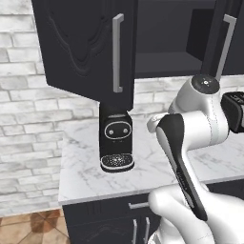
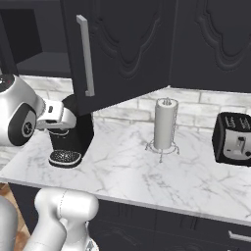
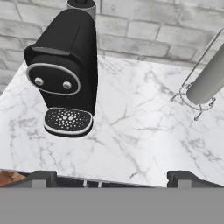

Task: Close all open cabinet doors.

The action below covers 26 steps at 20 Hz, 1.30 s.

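Observation:
Two cabinet doors stand swung out from the upper cabinet. The left door (image 1: 86,43) faces the left base view with its silver bar handle (image 1: 117,52); the right door (image 1: 224,33) shows nearly edge-on there. The right base view has that right door (image 2: 122,49) broadside, its handle (image 2: 86,56) on the left edge. Beside it another door (image 2: 211,39) sits flush and closed. My gripper (image 3: 113,178) is open, fingertips (image 3: 41,177) wide apart with nothing between them. It hangs over the counter's front edge, well below the doors, looking down at the coffee machine (image 3: 65,78).
The black coffee machine (image 1: 116,138) stands on the marble counter (image 2: 122,166) under the left door. A paper towel holder (image 2: 165,122) and a black toaster (image 2: 234,138) stand further right. The open cabinet's dark inside (image 1: 167,43) lies between the doors. A brick wall (image 1: 24,95) backs the counter.

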Available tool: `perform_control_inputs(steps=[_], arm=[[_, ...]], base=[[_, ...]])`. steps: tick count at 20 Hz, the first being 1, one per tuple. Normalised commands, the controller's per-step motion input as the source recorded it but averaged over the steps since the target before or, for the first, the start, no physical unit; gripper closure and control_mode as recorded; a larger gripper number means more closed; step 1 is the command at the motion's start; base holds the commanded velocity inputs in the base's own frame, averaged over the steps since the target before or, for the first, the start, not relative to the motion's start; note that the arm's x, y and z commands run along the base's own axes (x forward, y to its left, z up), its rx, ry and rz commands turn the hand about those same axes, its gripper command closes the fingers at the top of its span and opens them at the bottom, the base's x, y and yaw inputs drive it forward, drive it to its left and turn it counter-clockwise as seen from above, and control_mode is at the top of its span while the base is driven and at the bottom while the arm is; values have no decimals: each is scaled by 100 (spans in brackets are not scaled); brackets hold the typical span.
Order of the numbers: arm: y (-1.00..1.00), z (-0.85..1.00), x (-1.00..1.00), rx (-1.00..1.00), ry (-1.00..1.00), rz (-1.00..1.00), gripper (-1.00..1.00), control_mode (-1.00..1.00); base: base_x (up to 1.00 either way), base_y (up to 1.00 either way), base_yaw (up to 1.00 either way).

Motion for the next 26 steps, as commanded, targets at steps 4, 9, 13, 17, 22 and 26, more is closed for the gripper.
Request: perform_control_inputs(steps=[4,9,13,17,22,26], arm=[[0,0,-9,0,-1,0,-100,-100],[-1,-5,-35,0,0,1,-100,-100],[-5,1,-39,0,-2,-10,-100,-100],[-5,13,-29,7,0,-10,-100,-100],[-15,26,-25,25,0,-2,-100,-100],[-21,29,-22,34,0,0,-100,-100]], base=[[0,0,0],[0,0,0],[0,0,0],[0,0,0],[0,0,0],[0,0,0]])
